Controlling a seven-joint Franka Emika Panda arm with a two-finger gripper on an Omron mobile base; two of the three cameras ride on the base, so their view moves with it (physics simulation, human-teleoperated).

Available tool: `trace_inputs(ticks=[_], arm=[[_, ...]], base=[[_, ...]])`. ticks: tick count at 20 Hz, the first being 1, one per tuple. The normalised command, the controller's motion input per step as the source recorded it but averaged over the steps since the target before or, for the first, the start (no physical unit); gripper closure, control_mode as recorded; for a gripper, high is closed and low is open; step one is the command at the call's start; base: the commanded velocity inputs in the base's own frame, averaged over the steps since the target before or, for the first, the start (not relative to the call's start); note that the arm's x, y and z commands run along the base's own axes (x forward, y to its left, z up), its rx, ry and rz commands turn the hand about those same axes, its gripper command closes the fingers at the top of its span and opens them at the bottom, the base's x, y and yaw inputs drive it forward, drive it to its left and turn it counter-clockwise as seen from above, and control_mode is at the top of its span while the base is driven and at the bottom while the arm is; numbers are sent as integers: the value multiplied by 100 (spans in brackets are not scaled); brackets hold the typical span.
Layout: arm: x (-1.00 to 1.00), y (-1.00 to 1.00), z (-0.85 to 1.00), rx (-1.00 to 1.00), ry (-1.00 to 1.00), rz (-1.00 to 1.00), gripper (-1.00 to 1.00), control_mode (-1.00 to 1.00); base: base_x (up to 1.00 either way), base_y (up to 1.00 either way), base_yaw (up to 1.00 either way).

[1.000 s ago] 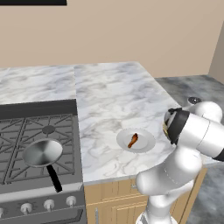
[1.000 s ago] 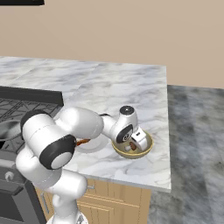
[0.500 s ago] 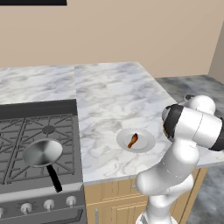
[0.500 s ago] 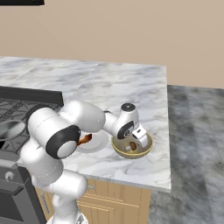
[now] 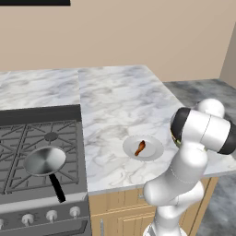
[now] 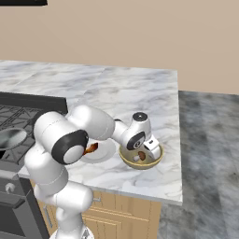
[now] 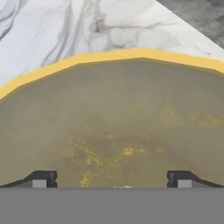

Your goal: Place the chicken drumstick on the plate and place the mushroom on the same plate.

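Drumstick (image 5: 140, 147) sitting on plate (image 5: 154, 152), center-right in left view. Gripper (image 7: 111, 186) down inside bowl (image 6: 156, 161), fingers spread wide open, mushroom (image 6: 141, 155) right by it, mid-frame in right view.

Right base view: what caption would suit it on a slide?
Robot gripper reaching into the tan bowl, drumstick lying on the plate beside it.

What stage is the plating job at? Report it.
Done: the chicken drumstick lies on the plate. In hand: the end effector is down inside the tan bowl, fingers spread, by the brownish mushroom, not visibly gripping. Left: grasp the mushroom and set it on that plate.
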Motion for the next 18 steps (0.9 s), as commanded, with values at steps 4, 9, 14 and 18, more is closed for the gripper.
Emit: trace_inputs(ticks=[4,9,14,18], arm=[[0,0,-9,0,0,0,-100,-100],[0,0,-4,0,0,0,-100,-100],[0,0,0,0,0,0,-100,-100],[-28,0,0,0,-4,1,-100,-100]], base=[[0,0,0],[0,0,0],[0,0,0],[0,0,0]])
